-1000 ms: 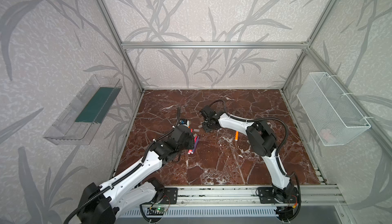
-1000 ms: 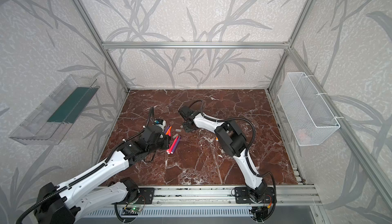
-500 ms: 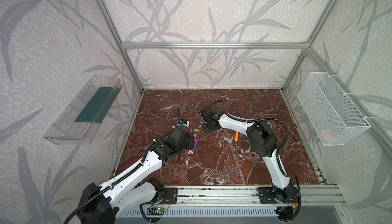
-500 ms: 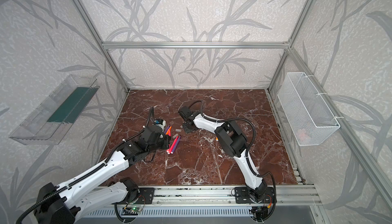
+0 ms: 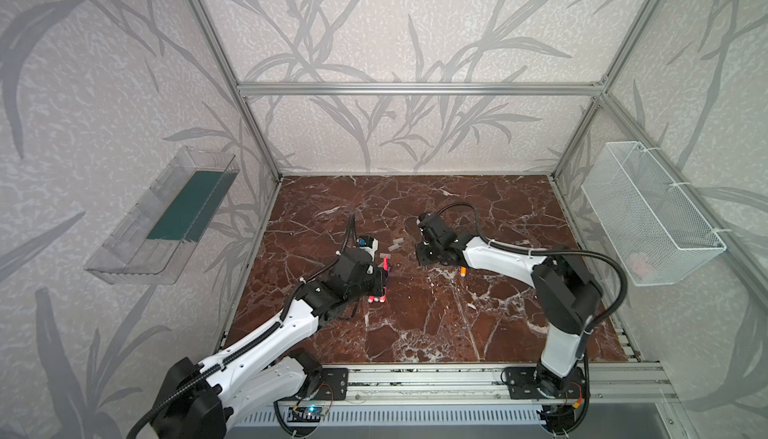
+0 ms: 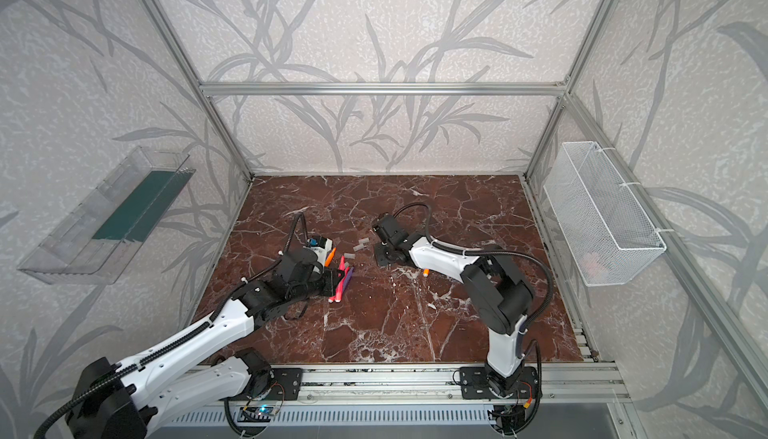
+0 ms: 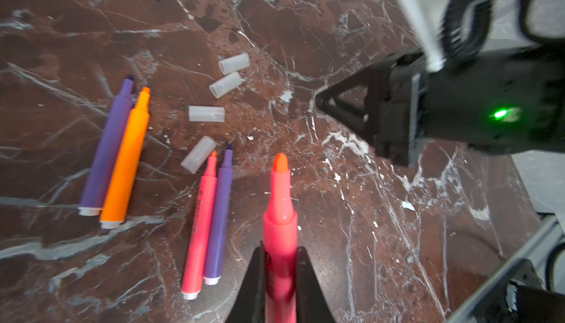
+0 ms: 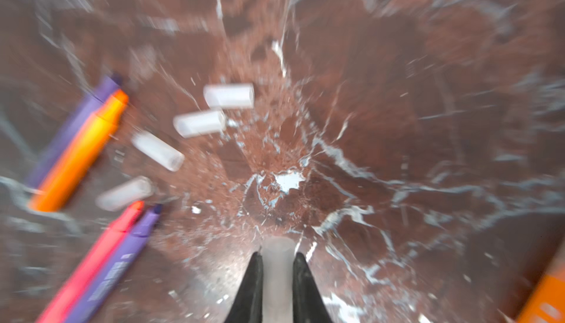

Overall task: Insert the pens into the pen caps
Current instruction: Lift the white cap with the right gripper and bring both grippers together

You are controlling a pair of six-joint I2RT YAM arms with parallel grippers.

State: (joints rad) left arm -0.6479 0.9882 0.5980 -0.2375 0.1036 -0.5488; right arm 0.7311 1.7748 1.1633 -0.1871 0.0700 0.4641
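My left end effector (image 7: pixel 280 248) is clamped tight on a pink-red pen (image 7: pixel 280 205). I grip it around the barrel, and its orange-tinted tip points out ahead of my fingers. My right end effector (image 8: pixel 278 256) is pinched on a translucent pen cap (image 8: pixel 277 284), which sticks out between the jaws toward the tabletop (image 7: pixel 382 229). That wrist view is blurred, so I can't tell which way the cap's open end faces. In my left wrist view the right end effector is a dark wedge ahead of the held pen's tip and apart from it.

Loose on the marble are an upper cap (image 7: pixel 234 63) and a second cap (image 7: pixel 225 84) lying close side by side. A third cap (image 7: pixel 206 114) is near them. A fourth cap (image 7: pixel 198 154) lies just beside the tip of a second pink-red pen (image 7: pixel 200 229). That pen lies flat against a purple pen (image 7: pixel 218 217). Farther off, a longer-looking purple pen (image 7: pixel 107 147) and an orange pen (image 7: pixel 127 159) lie touching along their lengths, tips the same way.

In a top view, the end of a second orange pen (image 6: pixel 425 271) shows at the edge of my right arm, apart from the rest.
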